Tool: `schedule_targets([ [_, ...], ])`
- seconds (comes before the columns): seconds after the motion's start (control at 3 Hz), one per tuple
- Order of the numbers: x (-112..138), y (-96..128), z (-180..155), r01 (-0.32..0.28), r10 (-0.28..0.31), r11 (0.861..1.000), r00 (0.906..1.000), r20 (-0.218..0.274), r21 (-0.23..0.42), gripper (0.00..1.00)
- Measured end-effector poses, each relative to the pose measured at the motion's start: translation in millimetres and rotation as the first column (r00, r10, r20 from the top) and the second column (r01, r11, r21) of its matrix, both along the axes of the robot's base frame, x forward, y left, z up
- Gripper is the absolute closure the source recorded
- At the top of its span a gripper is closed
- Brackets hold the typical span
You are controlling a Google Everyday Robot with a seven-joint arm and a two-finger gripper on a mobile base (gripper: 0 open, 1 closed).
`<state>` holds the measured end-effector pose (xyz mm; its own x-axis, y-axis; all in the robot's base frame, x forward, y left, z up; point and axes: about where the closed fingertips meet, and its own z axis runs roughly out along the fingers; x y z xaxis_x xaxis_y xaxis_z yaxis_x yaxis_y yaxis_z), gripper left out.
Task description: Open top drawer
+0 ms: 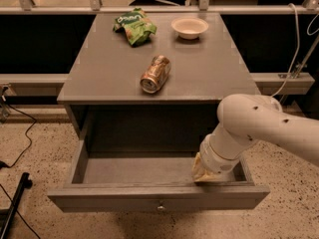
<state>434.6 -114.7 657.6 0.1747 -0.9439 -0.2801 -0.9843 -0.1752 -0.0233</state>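
The top drawer [158, 197] of the grey cabinet stands pulled far out, its long flat front panel at the bottom of the view with a small round metal knob [160, 207] at its centre. The drawer's inside is bare. My gripper [204, 176] reaches down from the white arm [259, 128] at the right and sits inside the drawer's right end, just behind the front panel. The arm's wrist hides most of it.
On the cabinet top [109, 73] lie a brown can on its side [155, 74], a green chip bag [134, 26] and a white bowl [189, 27]. A railing runs behind. Cables lie on the speckled floor [30, 153] at the left.
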Motion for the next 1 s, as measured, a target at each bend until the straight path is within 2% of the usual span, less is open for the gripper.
schedule_targets([
  [0.33,-30,-11,27,0.003,-0.003,1.000,0.9997,-0.024,0.030,1.00],
  [0.67,-32,-28,61,0.046,-0.053,0.992,0.9969,0.058,0.114,1.00],
  [1.0,-20,-53,98,0.088,-0.131,0.967,0.9765,0.171,0.239,1.00],
])
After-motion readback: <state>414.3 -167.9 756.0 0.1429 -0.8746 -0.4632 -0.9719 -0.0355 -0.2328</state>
